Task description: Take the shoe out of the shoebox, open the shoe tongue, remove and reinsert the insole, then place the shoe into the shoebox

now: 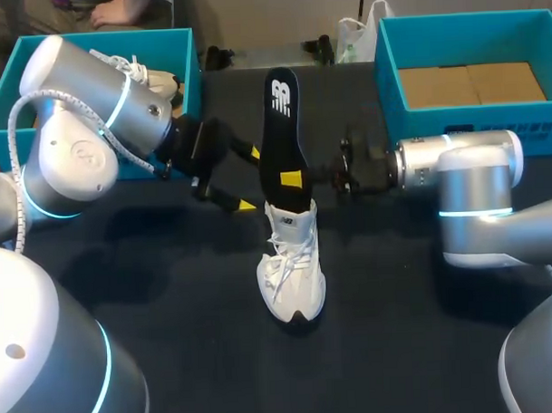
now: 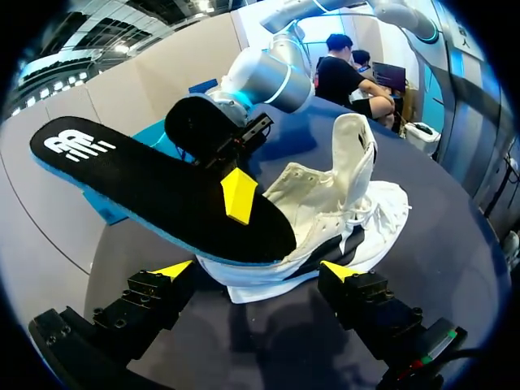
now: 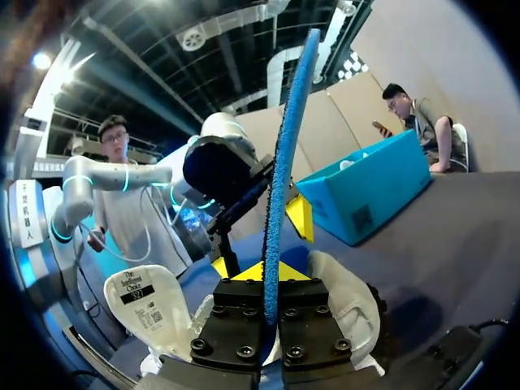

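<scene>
A white shoe (image 1: 292, 269) stands on the dark table, toe toward me, tongue (image 2: 356, 146) pulled up. A black insole (image 1: 282, 134) with a blue underside rises tilted from the shoe's opening. My right gripper (image 1: 291, 181) is shut on the insole's lower part; in the right wrist view the insole (image 3: 284, 162) stands edge-on between its closed tips (image 3: 268, 272). My left gripper (image 1: 250, 178) is open just left of the insole. In its own view its fingers (image 2: 258, 272) straddle the shoe's heel (image 2: 268, 280) without touching it.
A teal shoebox (image 1: 9, 98) at the back left holds a second white shoe (image 1: 149, 79). Another teal box (image 1: 385, 76) with a cardboard floor stands at the back right. Bare dark tabletop (image 1: 199, 336) lies in front of the shoe.
</scene>
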Robot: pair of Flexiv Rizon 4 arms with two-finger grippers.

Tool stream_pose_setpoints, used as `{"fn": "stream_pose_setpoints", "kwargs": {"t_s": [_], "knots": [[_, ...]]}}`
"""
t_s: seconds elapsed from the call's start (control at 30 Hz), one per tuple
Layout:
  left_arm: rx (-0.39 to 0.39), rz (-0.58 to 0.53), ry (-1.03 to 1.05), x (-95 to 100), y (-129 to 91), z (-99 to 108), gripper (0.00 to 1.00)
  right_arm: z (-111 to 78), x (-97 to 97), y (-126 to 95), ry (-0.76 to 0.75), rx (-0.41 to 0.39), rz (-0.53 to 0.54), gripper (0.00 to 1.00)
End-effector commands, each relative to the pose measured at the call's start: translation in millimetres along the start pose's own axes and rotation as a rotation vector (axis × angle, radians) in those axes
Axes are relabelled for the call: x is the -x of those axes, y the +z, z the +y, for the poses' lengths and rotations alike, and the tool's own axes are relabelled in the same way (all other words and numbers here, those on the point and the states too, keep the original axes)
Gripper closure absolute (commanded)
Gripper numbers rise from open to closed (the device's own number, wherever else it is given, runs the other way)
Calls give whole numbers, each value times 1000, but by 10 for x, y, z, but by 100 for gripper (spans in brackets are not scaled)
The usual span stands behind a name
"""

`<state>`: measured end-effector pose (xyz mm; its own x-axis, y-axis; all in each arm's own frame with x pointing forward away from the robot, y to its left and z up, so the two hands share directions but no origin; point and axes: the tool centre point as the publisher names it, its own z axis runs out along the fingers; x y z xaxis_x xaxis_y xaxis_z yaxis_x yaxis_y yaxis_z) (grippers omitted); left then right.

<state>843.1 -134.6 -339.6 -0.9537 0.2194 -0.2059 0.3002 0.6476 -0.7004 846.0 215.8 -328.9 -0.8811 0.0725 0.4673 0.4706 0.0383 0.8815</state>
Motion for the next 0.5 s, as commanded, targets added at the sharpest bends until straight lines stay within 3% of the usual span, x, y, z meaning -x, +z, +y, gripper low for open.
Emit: {"fn": "stream_pose_setpoints", "kwargs": {"t_s": [0.03,0.5], "knots": [[2,1,1,-1,-3,-5,0,-81,-21,24,14,-12,-11,100],[2,1,1,-1,-3,-5,0,-376,-151,10,80,-8,-66,100]]}}
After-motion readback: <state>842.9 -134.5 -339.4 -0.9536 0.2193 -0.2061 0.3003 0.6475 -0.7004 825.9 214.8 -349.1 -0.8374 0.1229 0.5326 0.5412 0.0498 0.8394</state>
